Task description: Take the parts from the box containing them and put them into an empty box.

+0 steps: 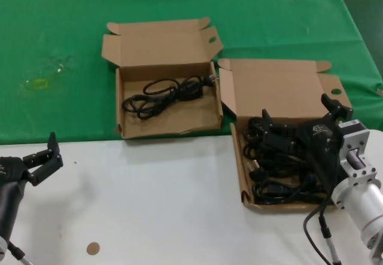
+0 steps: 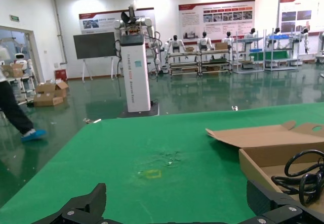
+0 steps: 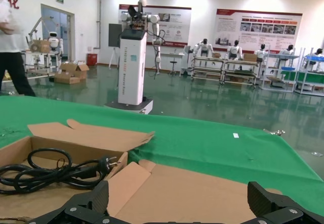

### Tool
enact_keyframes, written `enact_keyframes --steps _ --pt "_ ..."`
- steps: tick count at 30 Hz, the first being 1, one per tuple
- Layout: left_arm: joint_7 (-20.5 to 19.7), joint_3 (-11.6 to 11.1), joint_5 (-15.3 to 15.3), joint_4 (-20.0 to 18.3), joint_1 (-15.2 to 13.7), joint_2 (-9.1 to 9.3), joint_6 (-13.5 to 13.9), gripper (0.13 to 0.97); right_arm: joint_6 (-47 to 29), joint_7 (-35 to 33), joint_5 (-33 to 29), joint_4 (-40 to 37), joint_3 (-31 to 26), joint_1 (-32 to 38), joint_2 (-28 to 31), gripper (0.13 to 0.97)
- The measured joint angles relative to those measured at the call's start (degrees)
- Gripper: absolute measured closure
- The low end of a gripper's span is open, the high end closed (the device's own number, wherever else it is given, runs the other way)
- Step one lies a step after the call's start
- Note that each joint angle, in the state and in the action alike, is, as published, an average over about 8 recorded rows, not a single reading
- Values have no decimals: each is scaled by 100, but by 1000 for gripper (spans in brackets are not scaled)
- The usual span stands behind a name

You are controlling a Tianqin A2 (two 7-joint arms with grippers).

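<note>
The right gripper (image 1: 297, 125) hangs over the box containing them (image 1: 244, 175), its fingers (image 1: 266, 120) spread wide and closed on nothing, with the heaped parts (image 1: 281, 163) directly beneath. The left gripper (image 1: 43, 157) waits at the near counter (image 1: 149, 205) edge, fingers apart and holding nothing, well away from both boxes.

The risk lies in the heap itself: the cords are looped through one another, so a pinch on one strand could drag up several bundles, or snag on the box wall and shift the light cardboard. A thin cable caught only at the fingertips could also slip out on the way across to the empty box (image 1: 122, 106) — which already holds one cord (image 1: 167, 94), lying beyond the fingers and toward the left arm.

The head view alone shows the heap under the fingers. The right wrist view looks past it — the raised lid (image 3: 202, 193) and the far box with its coiled cord show there.
</note>
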Motion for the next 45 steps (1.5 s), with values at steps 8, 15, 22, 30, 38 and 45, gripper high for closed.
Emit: enact_keyframes --steps 8,15,22,30,38,45 --pt "0 0 0 0 0 0 0 132 0 0 0 0 0 0 0 129" --pt "0 0 0 0 0 0 0 132 0 0 0 0 0 0 0 129" --pt "0 0 0 0 0 0 0 132 0 0 0 0 0 0 0 129" --pt "0 0 0 0 0 0 0 132 0 0 0 0 0 0 0 129" --pt "0 0 0 0 0 0 0 132 0 0 0 0 0 0 0 129" --pt "0 0 0 0 0 0 0 132 0 0 0 0 0 0 0 129"
